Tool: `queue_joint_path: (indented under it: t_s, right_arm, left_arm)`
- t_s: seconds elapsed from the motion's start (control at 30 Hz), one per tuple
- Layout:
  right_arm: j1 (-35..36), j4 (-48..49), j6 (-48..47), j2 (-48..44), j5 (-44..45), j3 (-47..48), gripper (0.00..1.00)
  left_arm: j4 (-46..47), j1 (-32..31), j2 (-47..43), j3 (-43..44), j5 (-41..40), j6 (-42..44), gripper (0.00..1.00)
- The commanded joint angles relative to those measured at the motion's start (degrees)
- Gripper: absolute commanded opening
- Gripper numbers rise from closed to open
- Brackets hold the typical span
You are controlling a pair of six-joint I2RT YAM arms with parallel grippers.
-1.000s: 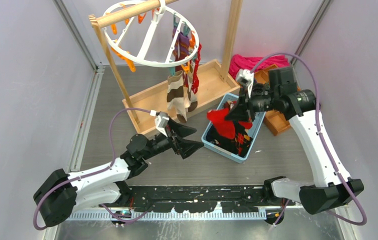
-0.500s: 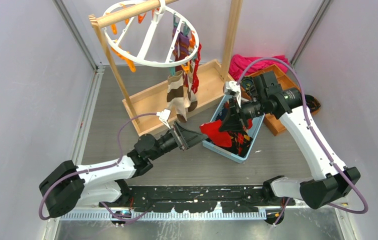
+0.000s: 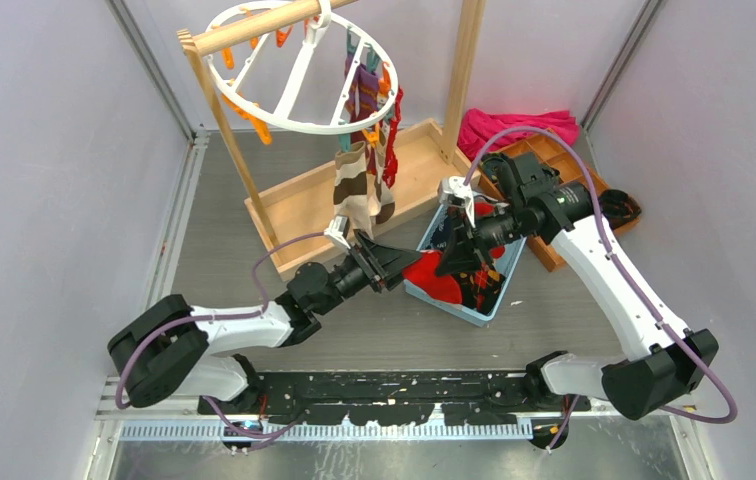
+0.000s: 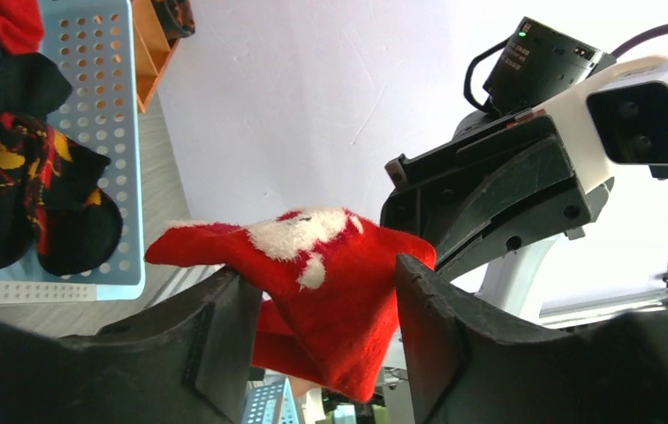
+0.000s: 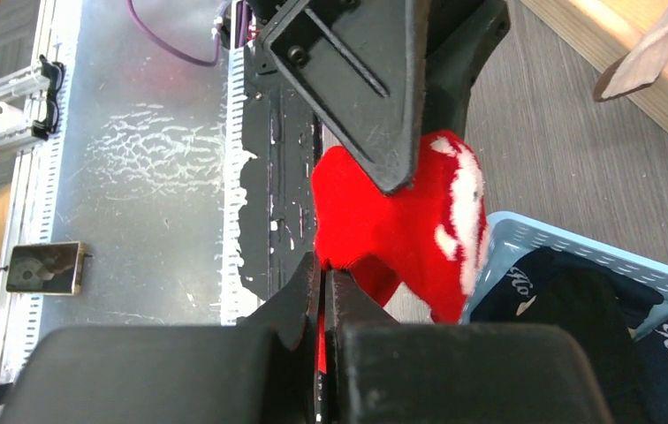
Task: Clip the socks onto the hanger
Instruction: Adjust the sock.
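Observation:
A red sock with white patches hangs between the two arms, over the left part of the blue basket. My right gripper is shut on one edge of it; in the right wrist view the pads pinch the red sock. My left gripper is open around the sock's other end, and in the left wrist view the sock sits between the spread fingers. The round white clip hanger hangs from the wooden rack, with a striped brown sock and others clipped on it.
The blue basket holds several dark socks. A wooden tray base lies under the rack, whose posts stand at both ends. Pink cloth and a wooden box lie at the back right.
The right gripper carried the red sock down a little, still over the basket. The left arm reached right until its open fingers came around the sock's free end.

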Motion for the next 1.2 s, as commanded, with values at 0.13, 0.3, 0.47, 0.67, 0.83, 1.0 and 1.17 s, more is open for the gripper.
queue_joint_path:
  t_s: [0.13, 0.3, 0.47, 0.67, 0.83, 1.0, 1.17]
  right_arm:
    - [0.7, -0.2, -3.2, -3.7, 1.5, -2.8, 0.01]
    - [0.7, -0.2, -4.0, -5.7, 3.0, -5.2, 0.01]
    - [0.6, 3.9, -1.0, -6.5, 2.6, -10.0, 0.29]
    - [0.5, 9.4, 4.3, -6.7, -1.7, -14.1, 0.83]
    - [-0.3, 21.6, 17.9, -5.1, -8.6, -17.9, 0.89]
    - [-1.3, 53.5, 53.5, -2.0, -13.5, -23.7, 0.9]
    - [-1.1, 94.1, 88.2, 1.5, -8.6, -32.7, 0.98]
  left_arm:
    - [13.3, -0.4, 3.9, 1.8, 0.1, -2.2, 0.18]
    - [17.4, -0.4, 4.0, -0.3, -0.7, 7.4, 0.0]
    - [13.0, -0.4, 0.3, -0.9, 5.2, 27.0, 0.0]
    - [-10.3, -1.2, -13.0, -1.7, 11.0, 58.6, 0.0]
    - [-23.9, -2.6, -28.5, -4.9, 15.0, 87.6, 0.0]
    - [-35.8, -3.1, -36.0, -4.5, 17.6, 105.4, 0.0]
    - [-33.6, -3.4, -35.6, -4.8, 17.5, 113.1, 0.0]
